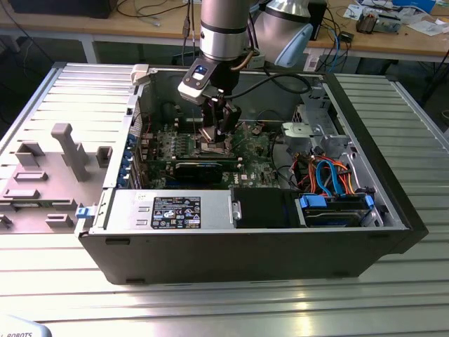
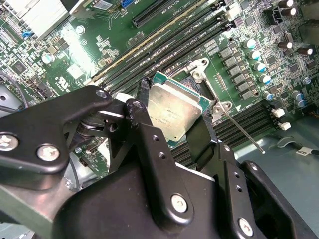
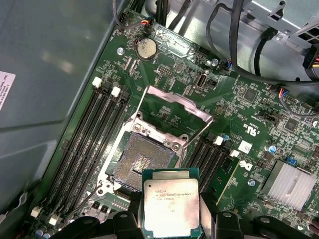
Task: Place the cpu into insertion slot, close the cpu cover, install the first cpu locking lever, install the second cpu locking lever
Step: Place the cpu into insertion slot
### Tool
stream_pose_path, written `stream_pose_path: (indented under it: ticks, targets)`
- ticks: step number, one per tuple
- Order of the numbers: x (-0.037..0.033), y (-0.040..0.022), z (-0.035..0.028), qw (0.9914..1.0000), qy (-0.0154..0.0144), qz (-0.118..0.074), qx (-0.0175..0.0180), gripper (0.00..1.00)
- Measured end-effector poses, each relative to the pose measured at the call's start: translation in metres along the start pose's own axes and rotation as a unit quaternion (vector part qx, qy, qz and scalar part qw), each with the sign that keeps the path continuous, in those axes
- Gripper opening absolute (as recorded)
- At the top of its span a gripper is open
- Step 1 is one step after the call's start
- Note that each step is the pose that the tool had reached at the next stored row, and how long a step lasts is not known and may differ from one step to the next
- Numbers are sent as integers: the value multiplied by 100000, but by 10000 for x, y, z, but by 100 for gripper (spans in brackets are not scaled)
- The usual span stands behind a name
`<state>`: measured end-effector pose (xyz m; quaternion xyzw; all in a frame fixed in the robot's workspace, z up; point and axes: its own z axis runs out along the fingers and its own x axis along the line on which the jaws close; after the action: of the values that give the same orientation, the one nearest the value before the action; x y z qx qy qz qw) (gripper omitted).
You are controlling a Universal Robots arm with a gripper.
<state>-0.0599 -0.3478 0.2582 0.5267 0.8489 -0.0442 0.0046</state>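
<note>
Arm: the Universal Robots arm is reaching down from above into an open computer case (image 1: pixel 245 246), which is sitting on a ribbed metal desk (image 1: pixel 210 302).
Gripper: the gripper (image 1: pixel 215 135) is hanging over the middle of the green motherboard (image 1: pixel 252 151). In both wrist views its 2 black fingers (image 2: pixel 142 97) are clamping the cpu (image 2: pixel 174 112) by 2 opposite edges, with the gripper (image 3: pixel 172 220) pinching it from both sides.
Cpu: the cpu (image 3: pixel 172 206) is sitting between the fingers with its dull silver top facing the first wrist view and a thin green rim showing around it. It is hovering just beside the insertion slot and is not yet seated in it.
Insertion slot: the insertion slot (image 3: pixel 142 164) is lying uncovered, with its dark square pin field showing inside the silvery frame.
Cpu cover: the cpu cover (image 3: pixel 182 103) is standing tilted up from the slot's far edge, with green board showing through its square window.
Locking lever: in the second wrist view a thin silvery locking lever (image 2: pixel 243 132) is sticking up and away from the socket frame.
Memory slots: long black memory slots (image 3: pixel 94 134) are running along both sides of the socket.
Other board parts: a round coin battery (image 3: pixel 146 48) is sitting beyond the cover, and a finned silver heatsink (image 3: pixel 289 181) is sitting well apart from the socket.
Case contents: a grey power supply (image 1: pixel 172 210) is lying along the case's near wall, and blue and orange cables (image 1: pixel 330 179) are bunching at the exterior view's right.
</note>
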Motion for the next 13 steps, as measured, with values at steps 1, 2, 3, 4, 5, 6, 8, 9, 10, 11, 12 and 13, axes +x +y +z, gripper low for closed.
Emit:
stream_pose_path:
  ticks: [1, 2, 3, 4, 5, 6, 8, 9, 10, 11, 12, 13]
  targets:
    - [0, 0, 0, 100000, 0, 38, 6, 55]
    - [0, 0, 0, 100000, 2, 79, 6, 55]
    - [0, 0, 0, 100000, 4, 116, 10, 55]
    - [0, 0, 0, 100000, 7, 171, 14, 55]
    - [0, 0, 0, 100000, 8, 212, 16, 55]
    - [0, 0, 0, 100000, 13, 277, 19, 55]
    - [0, 0, 1, 99999, 23, 439, 28, 55]
    - [0, 0, 0, 99999, 25, 515, 36, 55]
    - [0, 0, 0, 99998, 27, 587, 41, 55]
    - [0, 0, 0, 99998, 29, 631, 44, 55]
    - [0, 0, 0, 99998, 31, 665, 47, 55]
    - [0, 0, 0, 99997, 35, 728, 49, 55]
